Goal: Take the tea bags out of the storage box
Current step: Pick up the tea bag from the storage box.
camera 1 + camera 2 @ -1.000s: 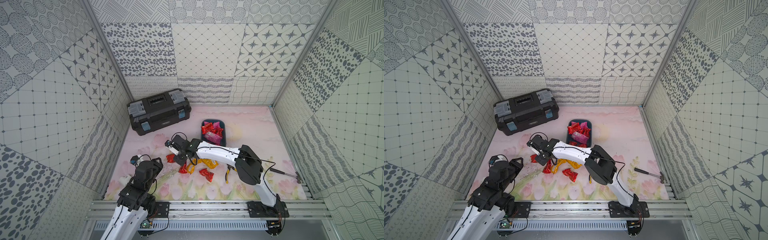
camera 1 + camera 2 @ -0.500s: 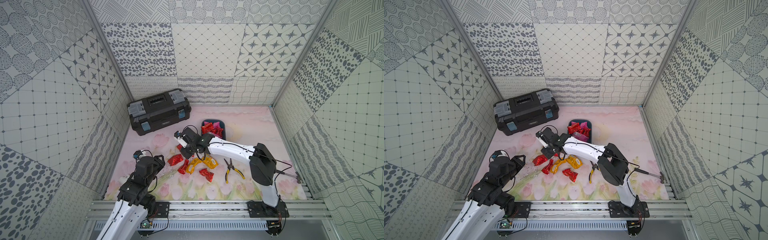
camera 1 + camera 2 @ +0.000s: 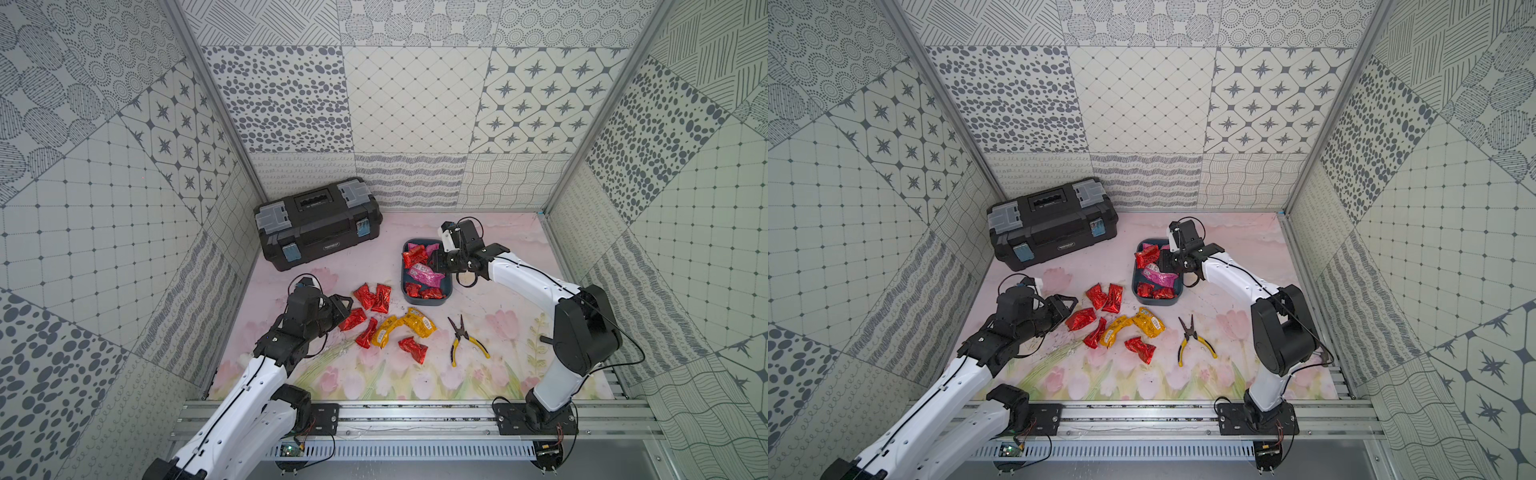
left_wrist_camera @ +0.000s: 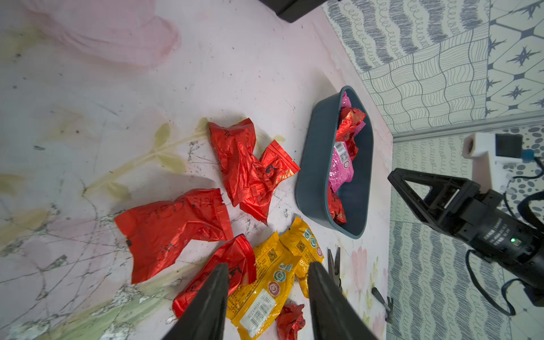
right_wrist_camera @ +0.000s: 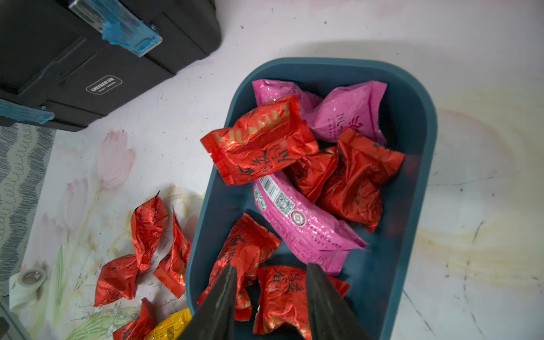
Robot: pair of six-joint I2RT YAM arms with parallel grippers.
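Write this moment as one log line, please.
right gripper: open, above tea bags in blue box | left gripper: open, near loose tea bags on table | blue box: not yet empty

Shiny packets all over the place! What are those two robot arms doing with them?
They are taking tea bags out of the blue storage box. The right pincer hangs open over the box, holding nothing, with red and pink bags below it. The left pincer is open too, above the red and yellow bags lying out on the table. The pliers and black toolbox sit untouched.
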